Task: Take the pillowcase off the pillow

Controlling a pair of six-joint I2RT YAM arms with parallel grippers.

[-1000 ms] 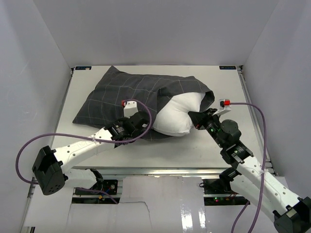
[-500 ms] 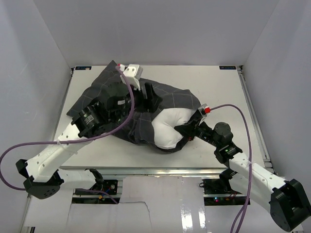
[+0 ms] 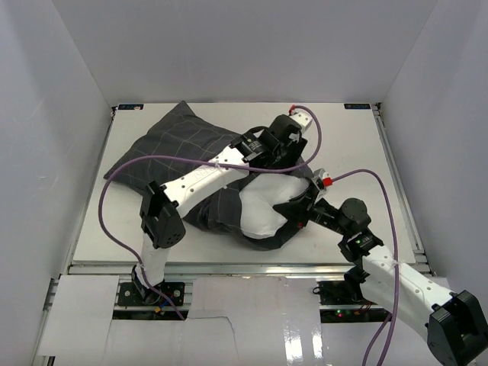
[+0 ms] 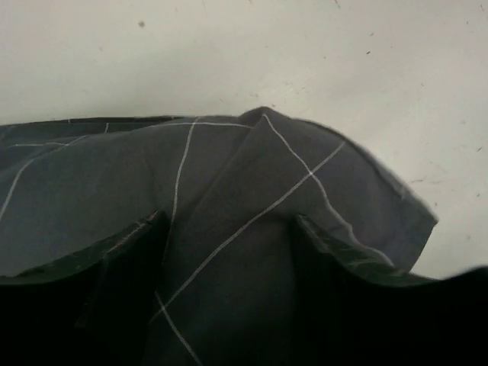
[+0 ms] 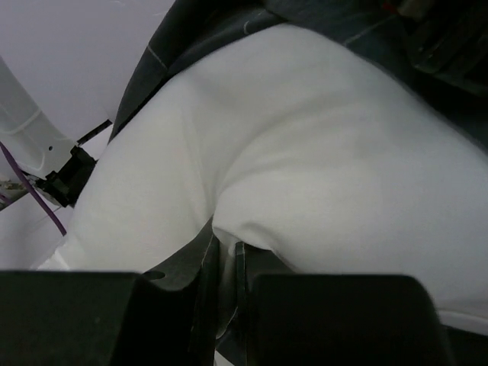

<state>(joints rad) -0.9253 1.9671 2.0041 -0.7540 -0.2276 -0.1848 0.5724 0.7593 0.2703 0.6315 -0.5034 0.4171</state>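
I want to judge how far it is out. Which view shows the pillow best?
Top external: the pillow pokes from the pillowcase. Right wrist shows only a white close-up; left wrist, only pillowcase.

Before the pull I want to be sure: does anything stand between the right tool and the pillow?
Nothing visible does. The right tool pinches a fold of the white pillow directly; the pillowcase still covers most of the pillow.

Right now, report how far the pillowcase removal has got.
Done: one end of the pillow bulges out of the pillowcase mouth. In hand: right jaws pinch its white fabric; left jaws straddle a pillowcase fold. Left: the rest is covered and must be drawn out.
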